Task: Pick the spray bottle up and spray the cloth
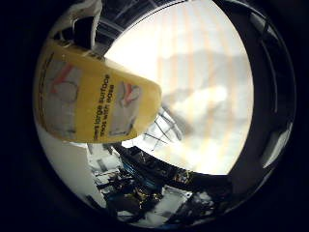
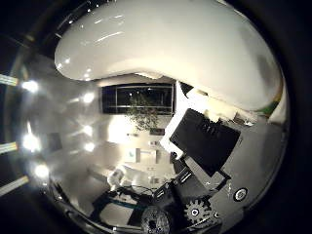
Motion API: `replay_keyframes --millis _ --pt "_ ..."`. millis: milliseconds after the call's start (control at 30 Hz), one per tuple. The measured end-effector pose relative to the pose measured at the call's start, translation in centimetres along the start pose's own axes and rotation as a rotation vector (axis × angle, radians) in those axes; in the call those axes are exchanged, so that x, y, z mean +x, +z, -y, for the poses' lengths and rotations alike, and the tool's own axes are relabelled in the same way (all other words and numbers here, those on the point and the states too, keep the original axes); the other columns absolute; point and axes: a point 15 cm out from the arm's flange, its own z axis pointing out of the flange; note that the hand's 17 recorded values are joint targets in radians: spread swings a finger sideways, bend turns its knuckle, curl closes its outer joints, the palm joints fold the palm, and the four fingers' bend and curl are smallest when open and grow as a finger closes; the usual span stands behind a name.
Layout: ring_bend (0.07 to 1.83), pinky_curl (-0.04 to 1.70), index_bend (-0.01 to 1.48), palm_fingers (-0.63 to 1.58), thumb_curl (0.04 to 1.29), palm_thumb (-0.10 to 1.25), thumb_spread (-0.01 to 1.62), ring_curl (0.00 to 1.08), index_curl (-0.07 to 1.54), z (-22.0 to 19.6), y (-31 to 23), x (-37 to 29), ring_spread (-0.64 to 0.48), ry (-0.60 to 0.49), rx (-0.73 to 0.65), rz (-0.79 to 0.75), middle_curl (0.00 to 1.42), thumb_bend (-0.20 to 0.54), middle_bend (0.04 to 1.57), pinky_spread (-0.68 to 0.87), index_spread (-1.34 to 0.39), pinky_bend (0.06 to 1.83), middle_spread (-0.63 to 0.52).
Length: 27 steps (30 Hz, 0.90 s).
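The spray bottle [image 1: 92, 97] is white with a yellow label and lies close against the palm in the little finger side view. Its white trigger part [image 1: 85, 27] rises at one end. In the thumb side view a smooth white rounded body [image 2: 166, 49] of the bottle fills the area near the palm. My right hand's [image 2: 210, 141] black and white fingers curl beside that body. Beyond the bottle lies a pale tabletop with faint shadows [image 1: 198, 82], and the small white piece with dark crossing lines by the bottle's end looks like the cloth; I cannot tell its edges.
Past the pale surface, dark equipment and cluttered tables [image 1: 145, 184] stand in the room. The thumb side view looks out at a room with bright lamps [image 2: 29, 141], a dark window with a plant [image 2: 144, 107] and benches.
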Motion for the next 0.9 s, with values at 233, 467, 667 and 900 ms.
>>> replay_keyframes --millis 233,467,667,900 --pt "1.49 1.36 1.16 1.19 0.88 1.13 0.69 0.58 0.75 0.8 -1.0 -3.8 -0.15 -0.099 -0.103 -0.208 0.6 -0.016 1.37 -0.17 -0.19 1.01 -0.07" --pt "1.49 1.39 1.16 1.19 0.89 1.12 0.69 0.58 0.75 0.7 1.2 -6.3 -0.15 -0.185 -0.245 -0.41 0.6 -0.017 1.37 -0.18 -0.19 1.0 -0.07" --pt "1.49 1.4 1.16 1.19 0.9 1.12 0.68 0.58 0.75 0.1 4.0 -8.8 -0.15 -0.269 -0.354 -0.579 0.6 -0.016 1.37 -0.18 -0.19 0.99 -0.07" --pt "1.49 1.41 1.16 1.19 0.91 1.11 0.67 0.58 0.75 -1.0 6.4 -10.2 -0.15 -0.354 -0.468 -0.783 0.6 -0.016 1.37 -0.19 -0.2 0.99 -0.07"
